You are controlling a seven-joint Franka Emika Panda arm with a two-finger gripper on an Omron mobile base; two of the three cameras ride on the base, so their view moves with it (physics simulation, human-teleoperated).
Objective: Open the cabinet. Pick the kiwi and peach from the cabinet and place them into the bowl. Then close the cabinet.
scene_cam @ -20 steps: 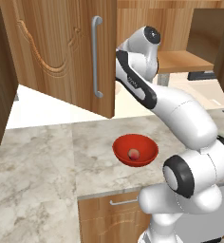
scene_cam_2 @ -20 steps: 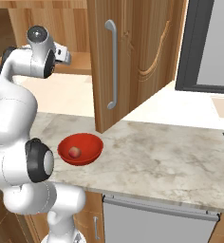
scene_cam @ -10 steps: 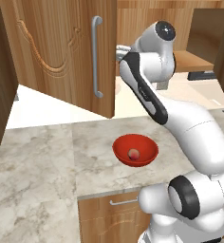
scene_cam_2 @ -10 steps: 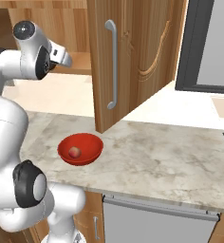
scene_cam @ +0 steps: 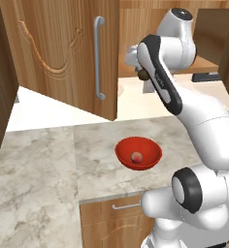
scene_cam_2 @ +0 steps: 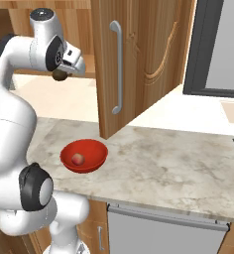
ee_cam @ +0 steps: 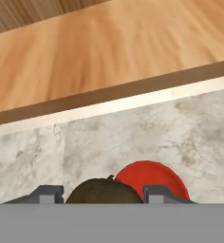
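Tool (ee_cam: 100, 195) grips kiwi (ee_cam: 102, 191) (peach (scene_cam: 136, 156) in bowl (scene_cam: 150, 147)).

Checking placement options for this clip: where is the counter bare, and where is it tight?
Bare marble counter stretches right of the red bowl and left of it toward the wall. Tight: the bowl holds the peach, and the open cabinet door hangs just behind it.

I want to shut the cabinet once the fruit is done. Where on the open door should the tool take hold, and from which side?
Take the silver bar handle near its middle. It stands upright on the open cabinet door, clear of the wood between its two ends, so the fingers can probably straddle it coming in from the handle's face, jaws level. The tool holds the kiwi now.
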